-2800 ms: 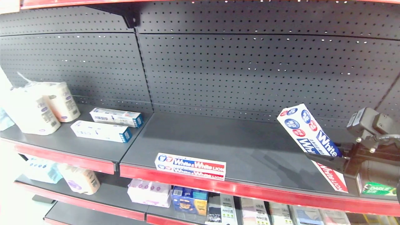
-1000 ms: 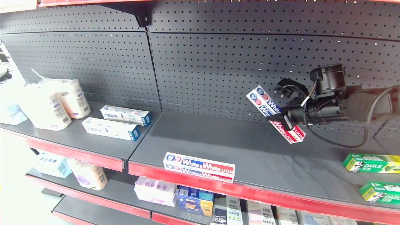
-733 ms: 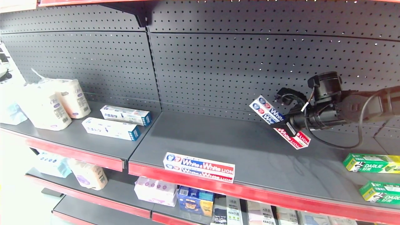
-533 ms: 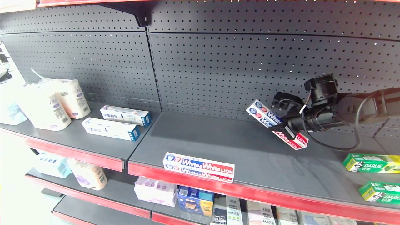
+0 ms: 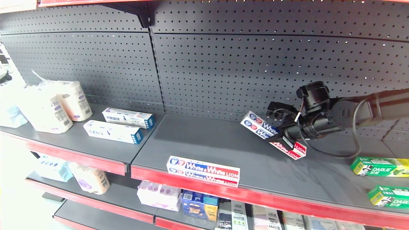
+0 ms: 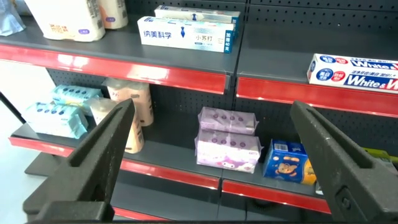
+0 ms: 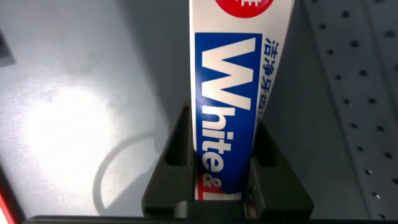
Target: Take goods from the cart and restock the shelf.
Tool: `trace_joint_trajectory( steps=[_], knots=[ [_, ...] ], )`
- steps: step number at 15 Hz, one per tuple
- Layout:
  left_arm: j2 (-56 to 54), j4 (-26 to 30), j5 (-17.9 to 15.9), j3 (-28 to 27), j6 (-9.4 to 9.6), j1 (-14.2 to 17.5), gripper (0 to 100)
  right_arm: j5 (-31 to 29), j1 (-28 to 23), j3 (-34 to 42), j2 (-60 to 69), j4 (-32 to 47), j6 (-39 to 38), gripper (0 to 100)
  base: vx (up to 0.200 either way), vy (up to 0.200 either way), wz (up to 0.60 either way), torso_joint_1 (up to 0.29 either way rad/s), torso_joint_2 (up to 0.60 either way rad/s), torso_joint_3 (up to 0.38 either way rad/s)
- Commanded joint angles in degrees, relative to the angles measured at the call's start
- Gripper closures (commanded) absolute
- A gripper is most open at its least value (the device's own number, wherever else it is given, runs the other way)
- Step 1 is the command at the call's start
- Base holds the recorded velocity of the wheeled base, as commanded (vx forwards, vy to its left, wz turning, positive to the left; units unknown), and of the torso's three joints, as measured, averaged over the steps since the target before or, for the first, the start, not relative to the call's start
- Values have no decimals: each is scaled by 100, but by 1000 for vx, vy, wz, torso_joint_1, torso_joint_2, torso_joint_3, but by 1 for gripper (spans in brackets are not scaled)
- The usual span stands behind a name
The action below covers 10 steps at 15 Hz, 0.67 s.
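Observation:
My right gripper [image 5: 281, 138] is shut on a white, blue and red toothpaste box [image 5: 260, 127], held tilted just above the dark shelf board [image 5: 207, 140], right of centre near the pegboard back. In the right wrist view the same toothpaste box [image 7: 233, 93] runs between the two black fingers [image 7: 177, 155]. A matching toothpaste box [image 5: 203, 171] lies flat at the shelf's front edge. My left gripper [image 6: 211, 155] is open, hanging low before the lower shelves, with nothing between its fingers.
Two white-blue boxes [image 5: 127, 117] and two paper packs [image 5: 51, 105] sit on the left shelf section. Green boxes [image 5: 378, 166] lie at the far right. Lower shelves hold a purple tissue pack [image 6: 227, 138], a blue box [image 6: 285, 162] and other goods.
The right arm has carried the toothpaste box leftward and down toward the shelf board, tilting it flatter. Since the oldest frame the head view has also shifted.

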<state>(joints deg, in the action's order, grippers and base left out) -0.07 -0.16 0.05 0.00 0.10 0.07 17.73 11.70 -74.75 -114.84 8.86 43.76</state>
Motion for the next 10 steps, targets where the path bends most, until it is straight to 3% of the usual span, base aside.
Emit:
trace_joint_trajectory(
  steps=[1,10],
  knots=[
    [7,-2,4,0,-1,1,0,-6,139,-31,-48,28,1,100,0,0,0,0,0,0],
    [7,-2,4,0,-1,1,0,-15,658,-391,-294,28,27,100,0,0,0,0,0,0]
  ],
)
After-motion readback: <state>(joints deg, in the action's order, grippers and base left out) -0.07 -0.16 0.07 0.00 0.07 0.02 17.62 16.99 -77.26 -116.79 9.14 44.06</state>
